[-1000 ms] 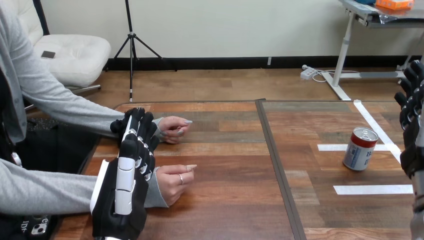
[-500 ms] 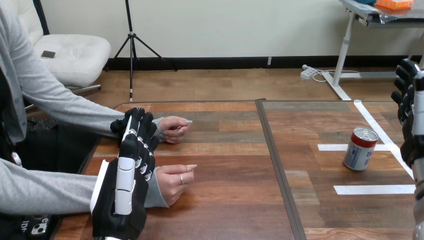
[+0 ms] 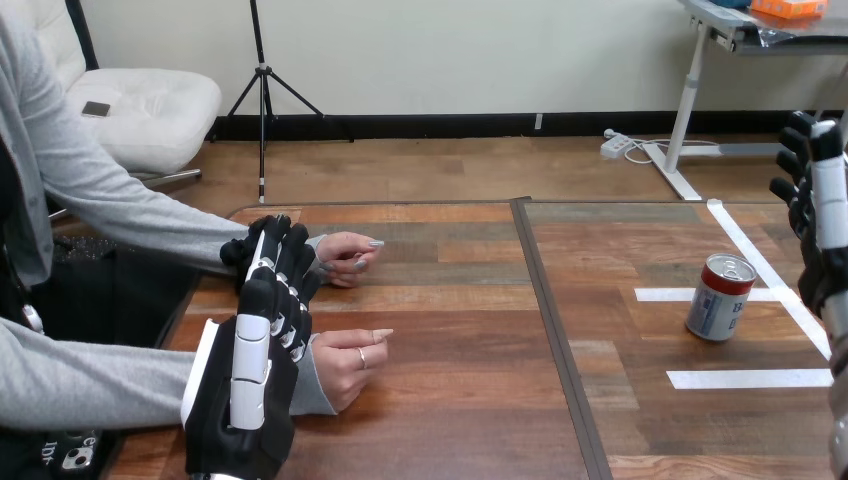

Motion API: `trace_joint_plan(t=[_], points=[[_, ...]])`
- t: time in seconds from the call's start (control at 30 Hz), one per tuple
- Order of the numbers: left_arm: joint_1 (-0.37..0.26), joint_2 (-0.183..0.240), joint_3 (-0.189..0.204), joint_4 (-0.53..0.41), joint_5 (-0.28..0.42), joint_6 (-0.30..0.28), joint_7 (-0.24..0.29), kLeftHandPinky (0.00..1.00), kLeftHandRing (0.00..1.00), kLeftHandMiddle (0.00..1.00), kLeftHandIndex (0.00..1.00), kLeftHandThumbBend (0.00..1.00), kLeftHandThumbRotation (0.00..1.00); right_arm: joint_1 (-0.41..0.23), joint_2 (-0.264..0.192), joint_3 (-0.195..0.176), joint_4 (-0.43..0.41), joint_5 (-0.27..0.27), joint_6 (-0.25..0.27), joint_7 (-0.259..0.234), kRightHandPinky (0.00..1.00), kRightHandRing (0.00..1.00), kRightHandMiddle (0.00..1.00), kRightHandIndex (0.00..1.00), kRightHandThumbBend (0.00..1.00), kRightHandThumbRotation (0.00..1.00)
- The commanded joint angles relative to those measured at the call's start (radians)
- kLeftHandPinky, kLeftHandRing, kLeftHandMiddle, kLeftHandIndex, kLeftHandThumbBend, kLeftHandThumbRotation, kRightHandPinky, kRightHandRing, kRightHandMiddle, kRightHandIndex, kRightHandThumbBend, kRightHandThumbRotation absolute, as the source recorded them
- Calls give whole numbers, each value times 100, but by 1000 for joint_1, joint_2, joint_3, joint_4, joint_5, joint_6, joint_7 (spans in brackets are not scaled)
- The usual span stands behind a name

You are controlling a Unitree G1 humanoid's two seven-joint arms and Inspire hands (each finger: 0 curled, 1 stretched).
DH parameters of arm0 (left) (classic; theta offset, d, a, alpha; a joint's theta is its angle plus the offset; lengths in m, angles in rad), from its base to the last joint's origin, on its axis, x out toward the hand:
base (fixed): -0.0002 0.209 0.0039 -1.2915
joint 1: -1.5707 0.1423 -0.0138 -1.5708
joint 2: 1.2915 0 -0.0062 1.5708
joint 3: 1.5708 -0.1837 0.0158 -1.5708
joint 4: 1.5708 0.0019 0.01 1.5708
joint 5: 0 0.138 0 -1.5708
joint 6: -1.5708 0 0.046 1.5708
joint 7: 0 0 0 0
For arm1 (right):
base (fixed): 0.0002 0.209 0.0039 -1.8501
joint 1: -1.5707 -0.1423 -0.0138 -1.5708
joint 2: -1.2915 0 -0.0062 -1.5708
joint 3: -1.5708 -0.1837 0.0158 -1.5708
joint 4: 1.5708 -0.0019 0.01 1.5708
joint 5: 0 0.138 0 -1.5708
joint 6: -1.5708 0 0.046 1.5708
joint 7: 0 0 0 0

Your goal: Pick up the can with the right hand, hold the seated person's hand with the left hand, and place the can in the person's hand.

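Obs., head view.

Can: upright on the table, top rim facing up, in the table's right half, toward 3 o'clock from the dark seam that splits the tabletop. It stands among white tape strips. One strip runs out from behind it toward 9 o'clock, one lies on the wood near its 6 o'clock, and a slanted one passes at its 2 o'clock. The can stands free of both robot hands.

Right hand: at the view's right edge, raised above the tabletop at the can's 2 to 3 o'clock, near it but clearly apart. Fingers point toward 12 o'clock and are nearly straight. The hand is open and carries nothing.

Left hand: low at 8 o'clock in the view, white-shelled back turned to the camera, reaching toward 12 o'clock. It lies over the sleeve at the wrist of the person's nearer hand. Its far end overlaps the sleeve of the person's farther hand (contact with either wrist is hidden by the hand's own back). It is open, not gripping a wrist.

Person's hands: both rest on the wood in the table's left half, loosely curled, the farther one at the nearer one's 12 o'clock, apart from it. Both are well apart from the can.
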Motion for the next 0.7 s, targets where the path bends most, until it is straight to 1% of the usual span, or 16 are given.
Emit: trace_joint_plan(t=[0.0, 0.07, 0.2, 0.3, 0.57, 0.67], points=[[-48, 5, 3, -46, -5, -5, -6, 100, 100, 100, 100, 69, 96, -118, -33, 24, 39, -19, 16, -13, 95, 96, 94, 94, 100, 96], [-48, 8, 3, -48, -8, -2, -8, 100, 100, 100, 100, 70, 96, -129, -32, 22, 50, -17, 21, -11, 95, 96, 94, 94, 100, 96], [-47, 10, 5, -46, -12, -5, -13, 100, 100, 100, 100, 70, 96, -150, -38, 37, 71, -41, 51, -43, 96, 95, 93, 93, 100, 96], [-48, 9, 8, -42, -9, -12, -12, 100, 100, 100, 100, 70, 96, -164, -38, 40, 86, -48, 65, -55, 96, 95, 93, 93, 100, 96], [-42, 10, 9, -51, -1, -11, -4, 100, 100, 100, 100, 70, 96, -195, -38, 46, 121, -51, 85, -67, 97, 97, 94, 93, 100, 94], [-42, 12, 9, -54, -9, -5, -9, 100, 100, 100, 100, 70, 96, -206, -38, 50, 133, -54, 96, -76, 96, 96, 94, 93, 100, 94]])
